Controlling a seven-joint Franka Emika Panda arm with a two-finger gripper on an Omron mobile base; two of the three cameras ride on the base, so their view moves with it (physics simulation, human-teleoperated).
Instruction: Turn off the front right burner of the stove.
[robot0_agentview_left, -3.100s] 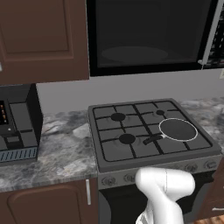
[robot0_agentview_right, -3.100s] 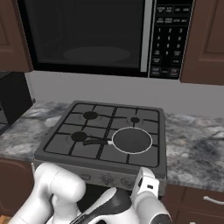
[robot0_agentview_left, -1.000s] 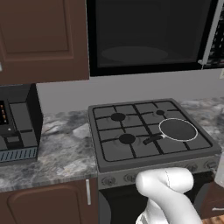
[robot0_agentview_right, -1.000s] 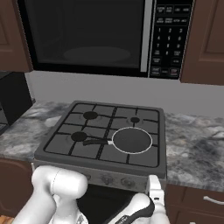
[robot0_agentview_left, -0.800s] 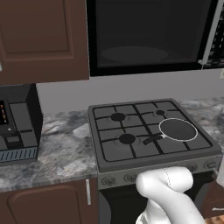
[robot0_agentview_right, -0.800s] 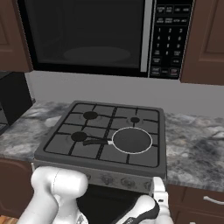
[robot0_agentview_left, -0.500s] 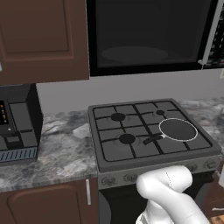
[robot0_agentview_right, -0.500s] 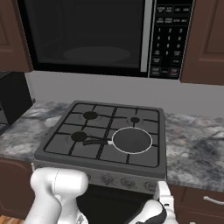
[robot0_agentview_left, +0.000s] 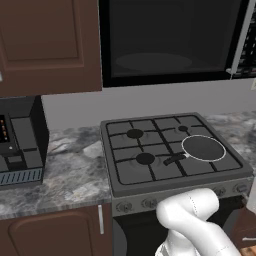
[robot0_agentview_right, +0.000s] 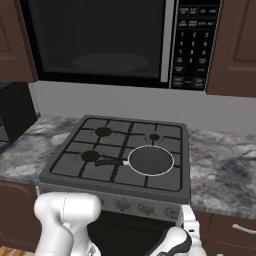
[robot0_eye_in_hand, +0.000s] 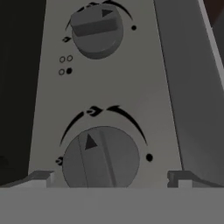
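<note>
The white arm (robot0_agentview_left: 192, 220) folds low in front of the stove (robot0_agentview_left: 170, 150), its rounded elbow just below the front panel in the left base view; in the right base view its wrist (robot0_agentview_right: 187, 227) reaches down under the panel's right end. The end effector (robot0_eye_in_hand: 109, 177) points straight at the panel, its two fingertips (robot0_eye_in_hand: 37, 178) spread wide — one on either side of a round knob (robot0_eye_in_hand: 101, 157) and not touching it.

That near knob is a flat grey disc with a raised bar across its face and a small dark triangle near its rim, ringed by a dark printed arc and a dot on the smooth grey panel. A second knob (robot0_eye_in_hand: 96, 29) of the same shape sits further along the panel, beside four small circles, one of them filled.

The stove is dark grey with black cross-bar grates on top. The front right burner (robot0_agentview_right: 150, 161) lies under a white-rimmed dark pan (robot0_agentview_left: 202, 148), so the burner itself is hidden; the pan's dark handle (robot0_agentview_right: 109, 162) points toward the front left burner cap (robot0_agentview_right: 90, 156). This burner is above and behind the end effector, up on the cooktop. A mottled grey stone worktop (robot0_agentview_left: 70, 172) flanks the stove, a black boxy appliance (robot0_agentview_left: 20, 142) stands at its left, and a black microwave (robot0_agentview_right: 115, 40) hangs above between brown cabinets (robot0_agentview_left: 45, 42).
</note>
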